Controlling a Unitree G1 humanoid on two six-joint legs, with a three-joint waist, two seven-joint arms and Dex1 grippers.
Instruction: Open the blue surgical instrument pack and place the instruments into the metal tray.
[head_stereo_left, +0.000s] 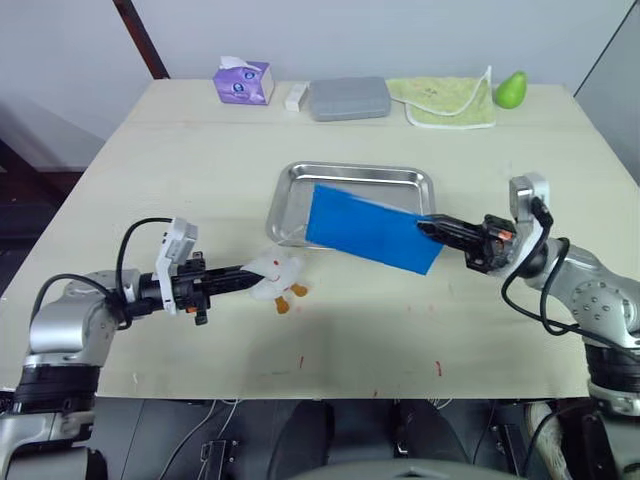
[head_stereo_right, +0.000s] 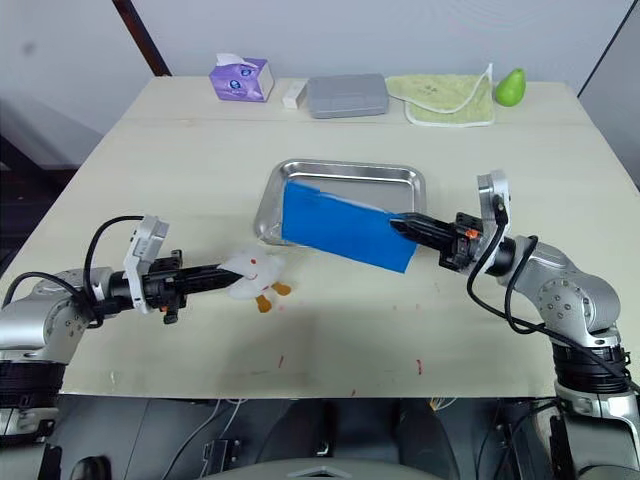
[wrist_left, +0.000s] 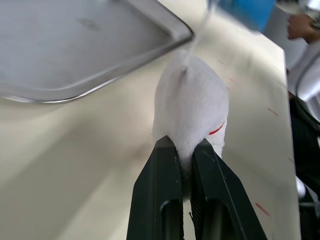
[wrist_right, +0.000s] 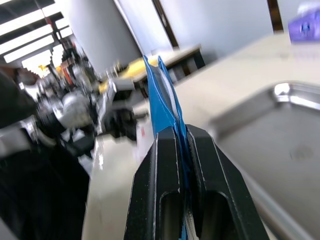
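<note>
The blue surgical instrument pack (head_stereo_left: 368, 228) hangs tilted over the front edge of the metal tray (head_stereo_left: 355, 177). My right gripper (head_stereo_left: 422, 225) is shut on the pack's right end, and the blue edge (wrist_right: 159, 102) stands up between its black fingers (wrist_right: 155, 170). The tray's floor looks bare where it shows. The instruments are hidden. Just in front of the tray's left corner, my left gripper (head_stereo_left: 248, 271) is shut on a white plush toy (head_stereo_left: 276, 268) with orange feet that it holds just above the table. A thin clear strip runs from the toy (wrist_left: 192, 105) towards the pack.
Along the table's far edge stand a purple tissue box (head_stereo_left: 243, 82), a small white block (head_stereo_left: 297, 96), a matte grey case (head_stereo_left: 349, 98), a pale green cloth (head_stereo_left: 445, 102) and a green pear (head_stereo_left: 511, 90).
</note>
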